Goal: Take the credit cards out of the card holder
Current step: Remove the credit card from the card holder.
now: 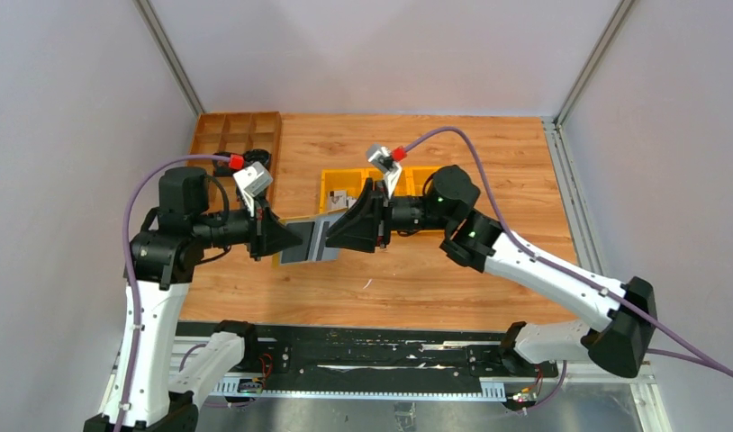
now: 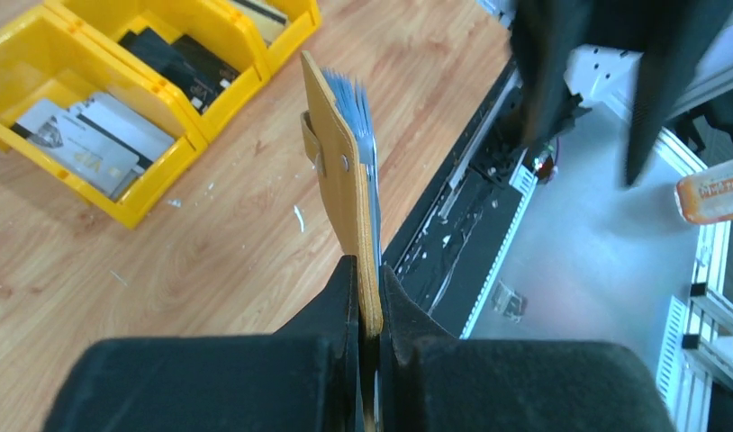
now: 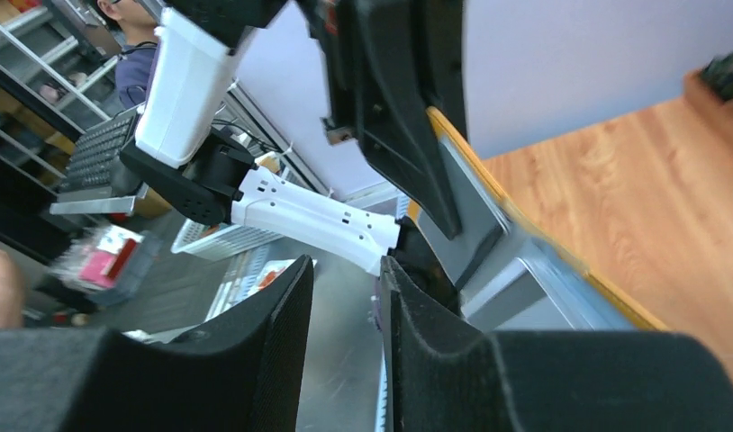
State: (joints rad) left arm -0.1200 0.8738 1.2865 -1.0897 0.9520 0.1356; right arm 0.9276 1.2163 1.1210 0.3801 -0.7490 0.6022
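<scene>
My left gripper (image 1: pixel 294 239) (image 2: pixel 370 272) is shut on the near edge of the mustard-yellow card holder (image 1: pixel 311 243) (image 2: pixel 338 180) and holds it in the air above the table. The holder hangs open, its silvery-grey pleated inside (image 2: pixel 365 112) (image 3: pixel 516 265) facing the right arm. I cannot tell cards from pleats inside it. My right gripper (image 1: pixel 334 234) (image 3: pixel 345 270) is open with nothing between its fingers. It sits right at the holder's free edge, and the holder lies outside its right finger (image 3: pixel 417 315). Several credit cards (image 2: pixel 88 139) lie in the yellow bins.
Yellow plastic bins (image 1: pixel 331 180) (image 2: pixel 156 193) stand behind the grippers, one with white and grey cards, one with black cards (image 2: pixel 178 58). A wooden compartment tray (image 1: pixel 237 133) is at the back left. A black rail (image 1: pixel 363 353) runs along the near edge.
</scene>
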